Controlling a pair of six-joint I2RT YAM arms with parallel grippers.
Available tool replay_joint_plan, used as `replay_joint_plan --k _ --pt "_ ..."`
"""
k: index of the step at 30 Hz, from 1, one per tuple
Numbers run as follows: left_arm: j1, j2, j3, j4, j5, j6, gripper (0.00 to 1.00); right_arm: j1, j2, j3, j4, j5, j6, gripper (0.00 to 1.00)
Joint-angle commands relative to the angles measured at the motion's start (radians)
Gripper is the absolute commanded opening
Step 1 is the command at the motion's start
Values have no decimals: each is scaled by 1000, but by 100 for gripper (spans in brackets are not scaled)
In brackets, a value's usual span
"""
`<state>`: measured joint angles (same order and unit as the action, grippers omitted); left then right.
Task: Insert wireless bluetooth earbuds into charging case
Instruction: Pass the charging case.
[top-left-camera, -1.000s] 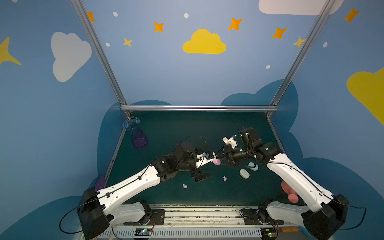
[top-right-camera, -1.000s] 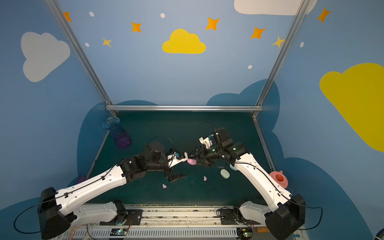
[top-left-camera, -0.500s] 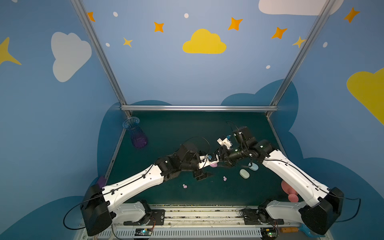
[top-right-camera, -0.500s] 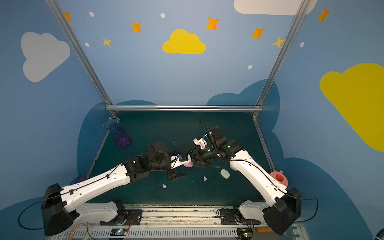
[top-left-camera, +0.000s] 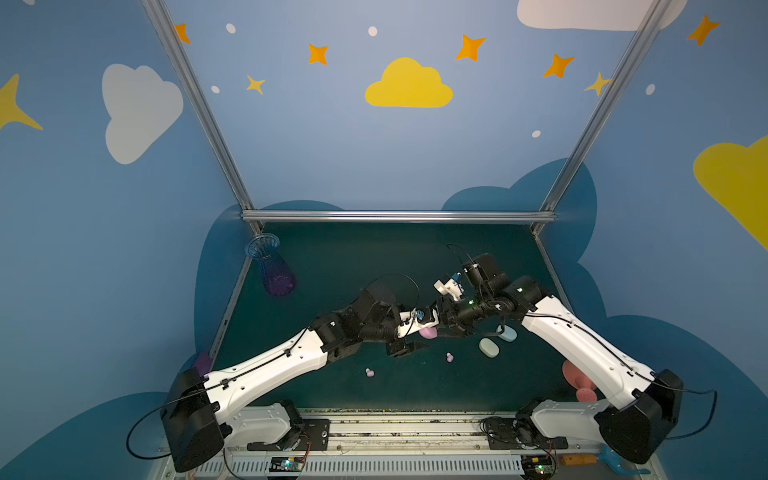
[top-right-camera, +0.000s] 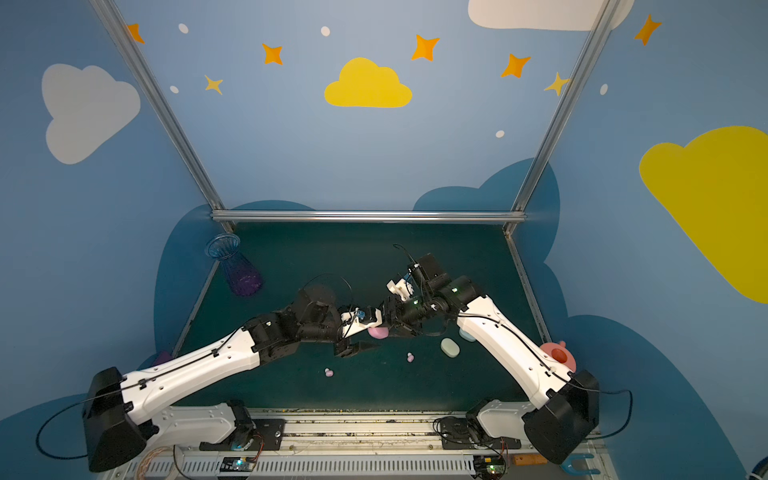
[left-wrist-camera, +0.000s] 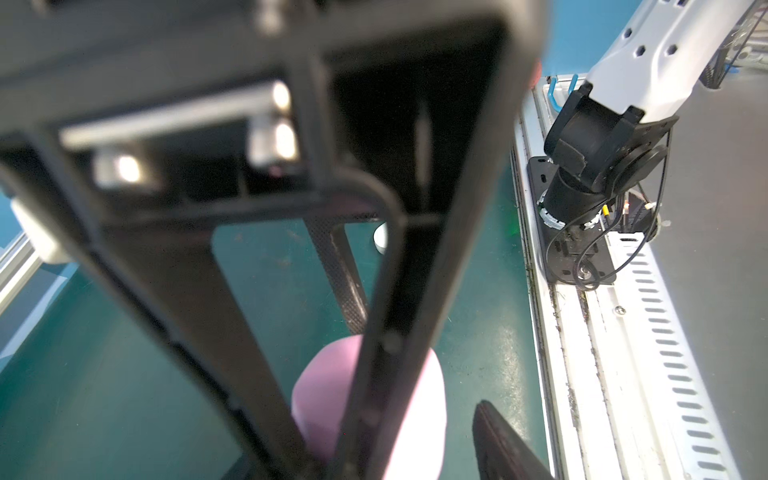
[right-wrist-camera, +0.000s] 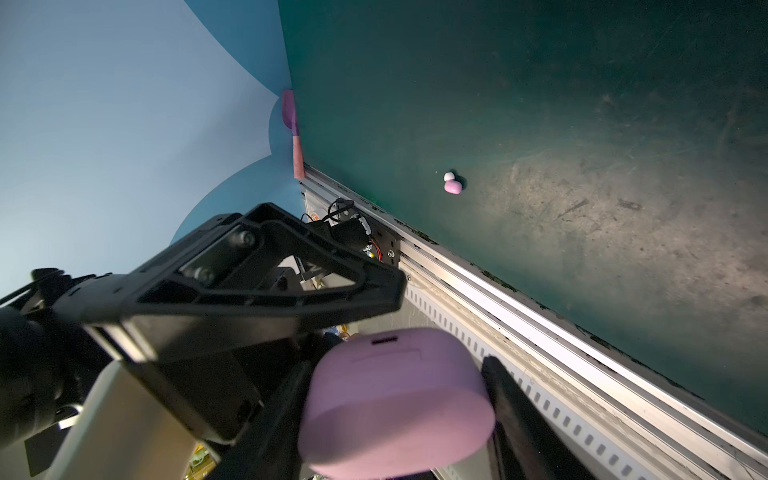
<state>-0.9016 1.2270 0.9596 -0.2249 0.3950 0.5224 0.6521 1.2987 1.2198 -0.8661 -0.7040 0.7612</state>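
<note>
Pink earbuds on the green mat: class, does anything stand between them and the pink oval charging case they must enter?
The pink oval charging case looks closed, which bars entry. The right gripper clamps it over the green mat, with the left gripper close beside. The two small pink earbuds lie on open mat.

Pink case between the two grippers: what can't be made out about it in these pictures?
- Lid open or shut: in both top views the left gripper and right gripper cover most of the pink case. The right wrist view shows only its slotted side.
- Left gripper's contact: in the left wrist view its own blurred finger crosses the case.
- Contents: hidden by the shell in every view.
</note>
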Motion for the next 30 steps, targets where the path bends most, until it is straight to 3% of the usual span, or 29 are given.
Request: replay_joint_plan --k 1,30 --pt "-2 -11 34 2 31 -8 65 11 12 50 -47 25 -37 32" --pt "-1 6 44 3 70 -27 44 30 23 73 -39 36 -27 30"
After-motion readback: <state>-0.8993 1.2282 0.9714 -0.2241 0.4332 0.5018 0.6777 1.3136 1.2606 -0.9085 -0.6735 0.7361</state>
